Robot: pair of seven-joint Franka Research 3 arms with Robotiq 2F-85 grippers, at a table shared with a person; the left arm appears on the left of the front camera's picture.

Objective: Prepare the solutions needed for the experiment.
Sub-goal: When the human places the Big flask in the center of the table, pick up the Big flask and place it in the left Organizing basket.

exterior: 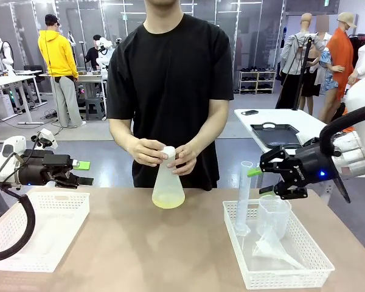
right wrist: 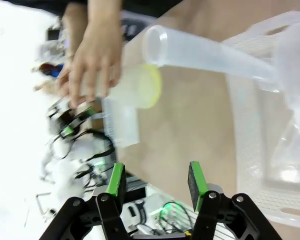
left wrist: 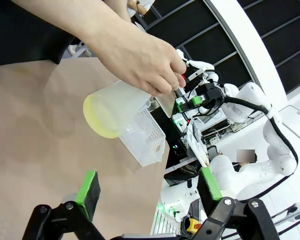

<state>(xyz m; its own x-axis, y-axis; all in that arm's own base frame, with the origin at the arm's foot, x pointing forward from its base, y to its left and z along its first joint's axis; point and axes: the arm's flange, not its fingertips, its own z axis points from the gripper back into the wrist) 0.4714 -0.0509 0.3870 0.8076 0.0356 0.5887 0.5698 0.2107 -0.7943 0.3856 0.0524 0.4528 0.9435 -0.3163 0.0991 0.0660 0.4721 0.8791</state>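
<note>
- a person's two hands [exterior: 164, 155] close round the neck of a frosted white plastic conical flask [exterior: 168, 182] standing at the far middle of the brown table [exterior: 140, 243], a grip that looks meant to steady it or work at its mouth (which of the two cannot be told).
- the pale yellow, watery solution [exterior: 168, 199] lies as a shallow layer in the flask's bottom, showing through the cloudy wall; so little liquid suggests the preparation is at an early or middle stage.
- the left pincer [exterior: 82, 173] hangs above the far edge of a white perforated plastic basket [exterior: 24, 249] at the robot's left, well apart from the flask, its green-padded fingers spread wide and gripping nothing, seemingly waiting while the person has the flask.
- the right pincer [exterior: 266, 182] hovers over a second white perforated basket [exterior: 286, 277] on the right, fingers partly apart with nothing between them, just beside the top of a tall translucent plastic measuring cylinder [exterior: 243, 198]; the placing reads as readiness to take the cylinder.
- a clear plastic beaker [exterior: 274, 213] and a clear plastic funnel [exterior: 274, 246] share that basket with the cylinder, kept together and likely within the right arm's reach.
</note>
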